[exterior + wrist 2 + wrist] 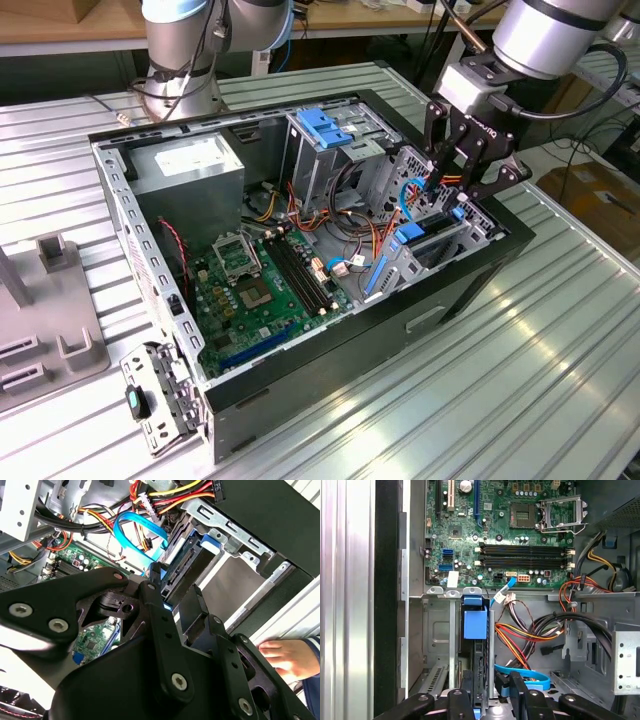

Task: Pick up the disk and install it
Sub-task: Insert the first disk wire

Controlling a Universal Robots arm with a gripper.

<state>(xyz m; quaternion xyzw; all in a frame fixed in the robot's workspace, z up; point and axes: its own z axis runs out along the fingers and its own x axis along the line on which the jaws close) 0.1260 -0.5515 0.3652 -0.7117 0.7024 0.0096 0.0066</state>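
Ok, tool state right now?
Tool: part open at the disk.

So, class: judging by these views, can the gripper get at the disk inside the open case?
Probably yes. The gripper hangs directly over the disk, which stands on edge in its bay. The cables run beside the disk rather than across it.
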